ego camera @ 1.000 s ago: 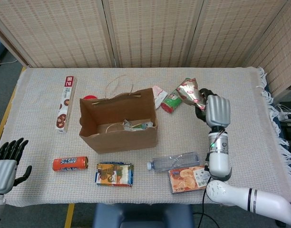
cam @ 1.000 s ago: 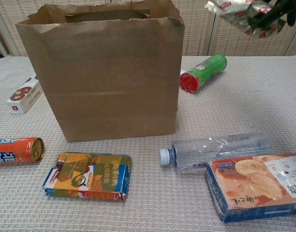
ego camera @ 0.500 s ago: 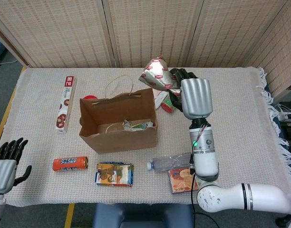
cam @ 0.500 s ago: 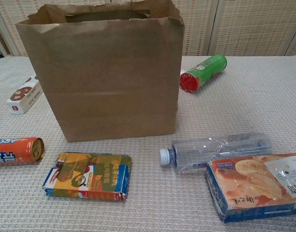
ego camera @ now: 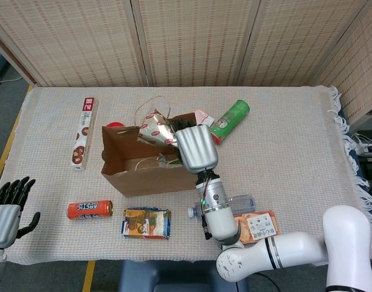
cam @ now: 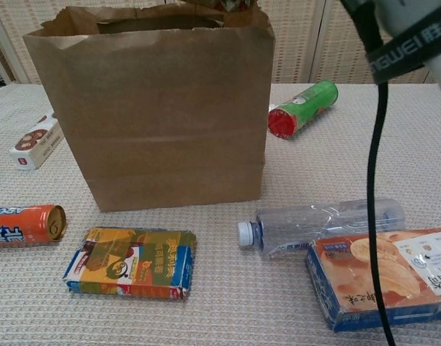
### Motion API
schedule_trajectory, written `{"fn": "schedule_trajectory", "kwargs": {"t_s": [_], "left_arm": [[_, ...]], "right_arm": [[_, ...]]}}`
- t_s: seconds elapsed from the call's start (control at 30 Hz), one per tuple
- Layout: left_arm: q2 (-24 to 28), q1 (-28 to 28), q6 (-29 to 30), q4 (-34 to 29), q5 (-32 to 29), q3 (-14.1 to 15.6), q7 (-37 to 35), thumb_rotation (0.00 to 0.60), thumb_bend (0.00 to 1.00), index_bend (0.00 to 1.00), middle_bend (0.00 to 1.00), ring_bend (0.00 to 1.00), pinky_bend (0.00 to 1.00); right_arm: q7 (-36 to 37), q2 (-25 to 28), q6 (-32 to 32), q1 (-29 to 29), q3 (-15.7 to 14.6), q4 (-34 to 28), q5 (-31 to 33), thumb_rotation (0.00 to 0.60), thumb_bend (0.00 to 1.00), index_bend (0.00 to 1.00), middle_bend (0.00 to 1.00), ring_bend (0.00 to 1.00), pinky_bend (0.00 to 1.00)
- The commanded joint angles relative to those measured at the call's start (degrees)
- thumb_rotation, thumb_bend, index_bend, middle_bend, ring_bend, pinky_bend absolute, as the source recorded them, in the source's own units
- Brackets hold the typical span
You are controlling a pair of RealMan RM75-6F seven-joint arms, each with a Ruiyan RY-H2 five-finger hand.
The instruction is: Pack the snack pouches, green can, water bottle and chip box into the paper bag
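Note:
My right hand [ego camera: 196,148] hovers over the open brown paper bag [ego camera: 151,167] and grips a silver-and-red snack pouch [ego camera: 154,126] above the bag's mouth. In the chest view only the pouch's tip [cam: 231,4] shows above the bag [cam: 156,108]. The green can [ego camera: 230,120] lies on its side behind the bag to the right. The water bottle [cam: 321,222] and the chip box [cam: 382,277] lie in front to the right. A blue-and-orange snack pouch [ego camera: 146,222] lies before the bag. My left hand [ego camera: 8,210] hovers open at the front left corner.
An orange can [ego camera: 89,209] lies front left, and a long white biscuit box [ego camera: 84,131] left of the bag. A pink-and-white packet [ego camera: 202,117] lies behind the bag. My right forearm [cam: 415,29] and its black cable [cam: 372,180] cross the chest view's right side.
My right hand has carried the silver-and-red pouch from beside the green can, up and leftward, to above the bag's opening. The left hand has stayed still.

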Motion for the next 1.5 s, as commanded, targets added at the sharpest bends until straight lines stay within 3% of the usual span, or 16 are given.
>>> {"fn": "schedule_trajectory", "kwargs": {"t_s": [0.03,0.17,0.27,0.37,0.43,0.5,0.6,0.83,1.13,1.33,1.5], "left_arm": [[0.05,-0.02,-0.04,-0.05,0.0,0.0,-0.07,0.6,0.39,0.04,0.0,0.0,0.0],[0.08,-0.04,-0.12,-0.06,-0.03,0.0,-0.12,0.6,0.39,0.04,0.0,0.0,0.0],[0.09,-0.04,-0.13,-0.08,-0.04,0.0,-0.15,0.6,0.39,0.04,0.0,0.0,0.0],[0.09,-0.05,-0.12,-0.08,-0.02,-0.01,-0.11,0.6,0.39,0.04,0.0,0.0,0.0],[0.08,-0.04,-0.09,-0.08,-0.02,0.0,-0.08,0.6,0.39,0.04,0.0,0.0,0.0],[0.05,-0.02,-0.07,-0.08,-0.03,0.0,-0.03,0.6,0.39,0.04,0.0,0.0,0.0],[0.03,-0.02,-0.05,-0.08,-0.04,-0.01,0.04,0.6,0.39,0.04,0.0,0.0,0.0],[0.03,0.02,0.0,-0.17,-0.08,-0.02,0.2,0.6,0.39,0.04,0.0,0.0,0.0],[0.01,0.08,0.12,-0.19,-0.08,-0.03,0.31,0.6,0.39,0.04,0.0,0.0,0.0],[-0.07,0.09,0.17,-0.36,-0.23,-0.11,0.89,0.6,0.39,0.04,0.0,0.0,0.0],[-0.21,0.13,0.3,-0.33,-0.24,-0.13,1.18,0.6,0.39,0.04,0.0,0.0,0.0]], "right_arm": [[-0.24,-1.28,0.03,0.63,-0.99,1.68,0.95,0.6,0.5,0.67,0.58,0.59,0.7],[0.05,-1.88,-0.26,0.81,-1.16,2.78,2.37,0.6,0.5,0.62,0.58,0.55,0.69],[0.35,-1.72,-0.52,0.72,-1.0,2.6,3.52,0.6,0.45,0.54,0.56,0.48,0.66],[-0.14,-1.27,-0.66,0.73,-0.64,1.8,5.52,0.6,0.29,0.32,0.41,0.33,0.52],[-0.22,-0.94,-0.64,0.77,-0.24,1.21,6.49,0.6,0.2,0.1,0.26,0.18,0.37],[0.28,-0.58,-0.5,0.72,0.15,0.71,6.83,0.6,0.16,0.01,0.18,0.1,0.29],[1.46,-0.07,-0.24,0.44,0.42,0.16,6.64,0.6,0.14,0.0,0.13,0.06,0.22],[3.6,2.11,0.32,-0.65,0.4,-1.59,5.57,0.6,0.14,0.0,0.12,0.06,0.21],[10.07,11.67,0.73,-7.57,0.49,-4.26,3.59,0.6,0.14,0.0,0.12,0.06,0.2],[13.06,18.73,-3.64,-12.85,-1.15,-0.86,8.42,0.6,0.14,0.0,0.12,0.04,0.17],[14.07,20.6,-11.1,-14.47,-4.21,3.93,13.65,0.6,0.15,0.0,0.08,0.0,0.11]]}}
